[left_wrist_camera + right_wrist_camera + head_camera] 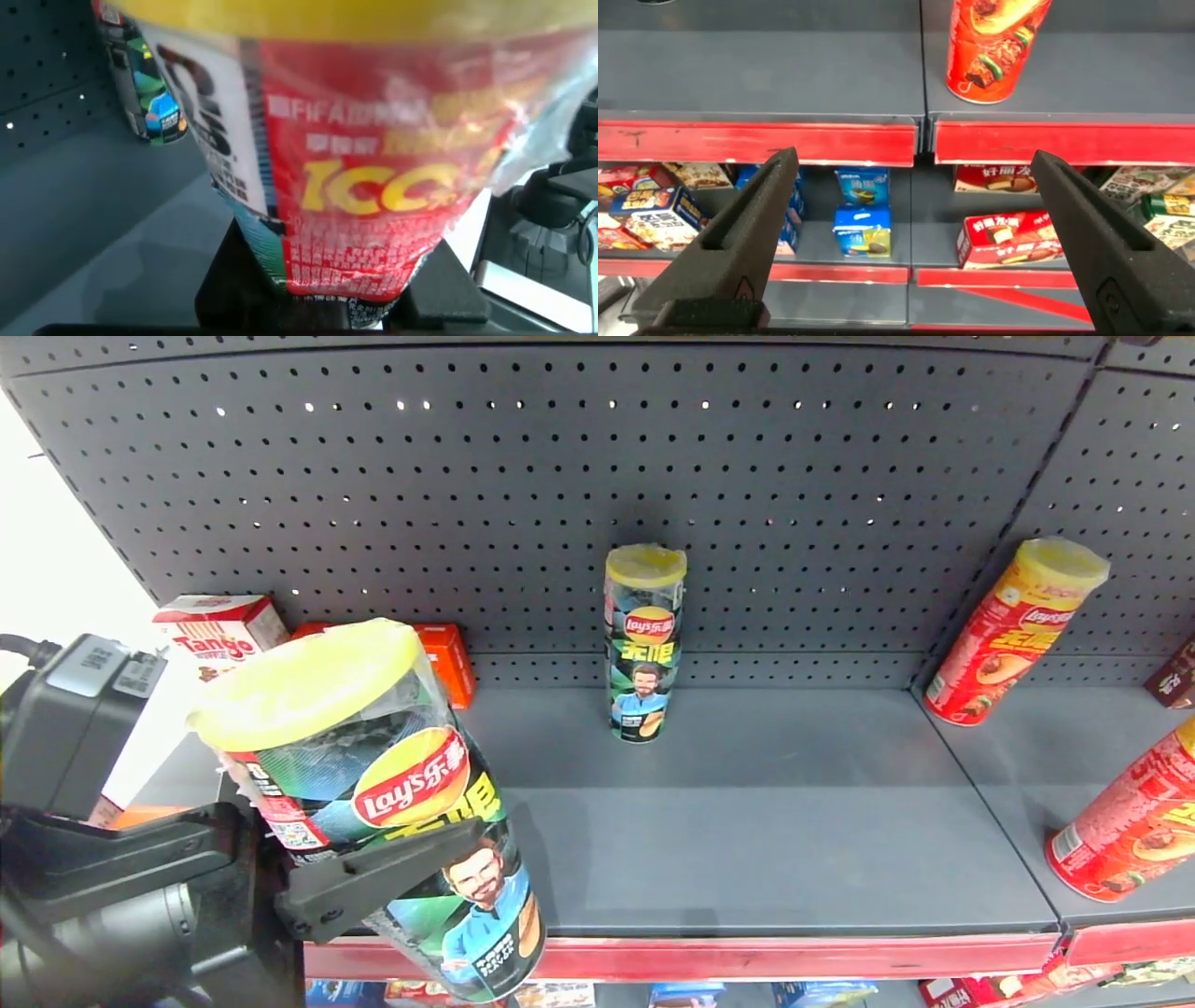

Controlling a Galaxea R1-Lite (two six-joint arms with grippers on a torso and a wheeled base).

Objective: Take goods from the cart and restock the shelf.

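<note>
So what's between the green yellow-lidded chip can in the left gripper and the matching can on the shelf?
Only bare grey shelf, per the head view, separates held can from standing can.

yellow-lidded green-blue can (392, 803), grey shelf (747, 821) (red edge)

Head view, 9 o'clock: a red-and-white cardboard wafer box (219, 630) at the back of the grey metal shelf (794, 821). Just beside it, toward 3 o'clock, is a small orange carton (448, 663). At 3 o'clock: a red cylindrical snack can with a yellow lid (1018, 630), near the dark perforated back panel (560, 476). At 4 o'clock: a second red can (1130, 826), cut by the frame edge. Between them, at the edge, is a dark brown pack (1174, 681). On the tier below: a blue biscuit pack (862, 231), and a flat red carton (1008, 238) in the neighbouring bay.
</note>
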